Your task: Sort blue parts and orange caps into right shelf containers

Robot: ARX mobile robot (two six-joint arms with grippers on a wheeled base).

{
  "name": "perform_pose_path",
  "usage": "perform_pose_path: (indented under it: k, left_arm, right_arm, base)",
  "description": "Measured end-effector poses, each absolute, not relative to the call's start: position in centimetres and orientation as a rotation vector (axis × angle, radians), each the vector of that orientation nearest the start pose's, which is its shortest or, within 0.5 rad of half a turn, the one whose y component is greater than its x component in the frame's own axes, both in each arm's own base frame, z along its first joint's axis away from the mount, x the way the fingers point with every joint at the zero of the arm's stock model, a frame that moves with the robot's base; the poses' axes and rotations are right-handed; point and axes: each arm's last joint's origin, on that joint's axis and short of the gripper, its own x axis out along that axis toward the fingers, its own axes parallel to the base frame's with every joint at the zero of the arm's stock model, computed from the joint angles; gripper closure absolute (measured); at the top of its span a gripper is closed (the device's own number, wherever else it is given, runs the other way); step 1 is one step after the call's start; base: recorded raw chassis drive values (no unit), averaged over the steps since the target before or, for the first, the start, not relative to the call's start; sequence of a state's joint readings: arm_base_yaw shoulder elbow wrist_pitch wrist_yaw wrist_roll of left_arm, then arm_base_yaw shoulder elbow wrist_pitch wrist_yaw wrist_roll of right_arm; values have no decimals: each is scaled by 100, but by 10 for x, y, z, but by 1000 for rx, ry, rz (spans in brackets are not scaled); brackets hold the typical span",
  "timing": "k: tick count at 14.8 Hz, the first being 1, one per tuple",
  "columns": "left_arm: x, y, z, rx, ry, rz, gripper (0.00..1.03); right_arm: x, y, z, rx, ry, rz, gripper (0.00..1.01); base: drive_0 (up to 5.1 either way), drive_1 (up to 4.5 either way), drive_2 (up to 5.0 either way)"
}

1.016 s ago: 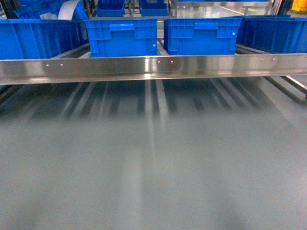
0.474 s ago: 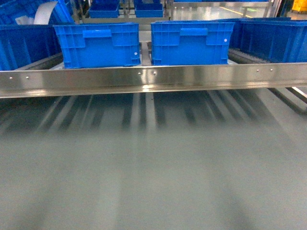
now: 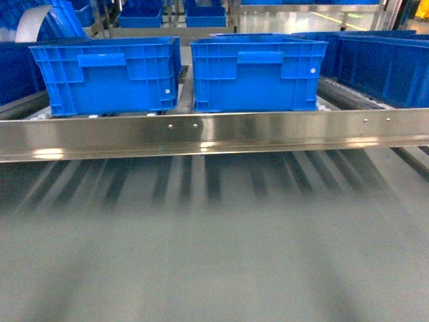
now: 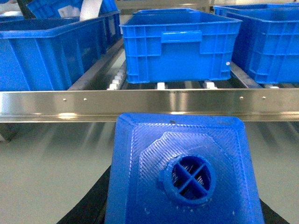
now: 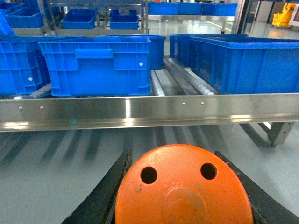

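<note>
The left gripper is closed around a blue part and the right gripper around an orange cap, both held well short of the shelf's front rail. Behind that rail sit the blue containers. Both pieces look light, rigid and smooth, so a side grip across the body seems soundest.

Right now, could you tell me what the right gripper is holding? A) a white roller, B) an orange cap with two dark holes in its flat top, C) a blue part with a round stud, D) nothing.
B: in the right wrist view the right gripper has its dark fingers on either side of the orange cap, whose flat top shows two dark holes; the blue part sits in the left gripper.
</note>
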State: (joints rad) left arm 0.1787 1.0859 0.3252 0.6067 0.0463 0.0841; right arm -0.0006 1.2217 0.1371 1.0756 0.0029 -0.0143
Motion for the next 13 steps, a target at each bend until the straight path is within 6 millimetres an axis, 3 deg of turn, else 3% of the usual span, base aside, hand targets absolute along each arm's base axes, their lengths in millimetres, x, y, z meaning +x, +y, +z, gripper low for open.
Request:
perform_pose_path:
  k: [13]
  left_arm:
    - [208,37,197,66,160,129,58]
  right_arm:
    - [194,0,162,-14,9,-3,58]
  base:
    - [10,425,-405]
